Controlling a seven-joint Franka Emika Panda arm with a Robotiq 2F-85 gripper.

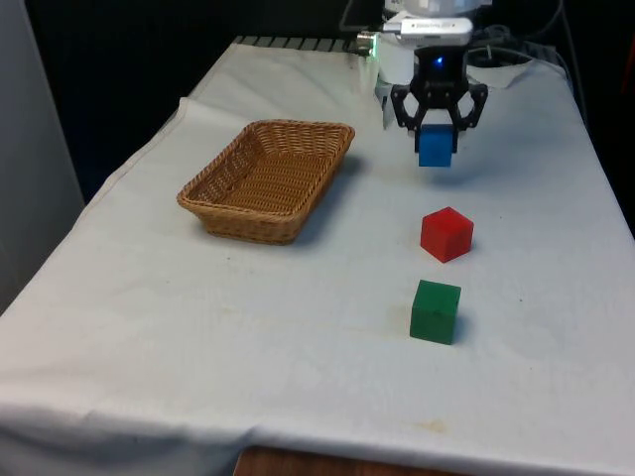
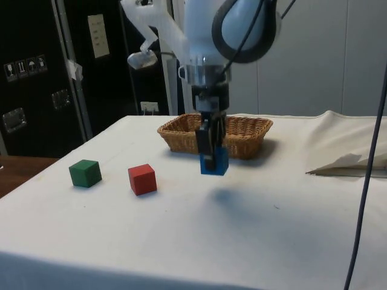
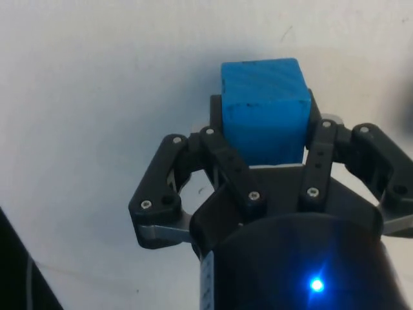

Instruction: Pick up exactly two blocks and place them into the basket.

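Side view: gripper (image 2: 211, 158) clamped on blue block (image 2: 217, 162), held clear above the white cloth (image 2: 254, 235).
Jaws: narrow, pressed against the block's two sides.
Wicker basket (image 1: 266, 178): near the cloth's left edge in the front view, apart from the gripper.
Red block (image 1: 446, 234): on the cloth, below the gripper in the front view.
Green block (image 1: 435, 311): just beyond red, toward the near edge.

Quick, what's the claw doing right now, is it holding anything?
Claw: closed on the blue block, holding it in the air above the cloth.
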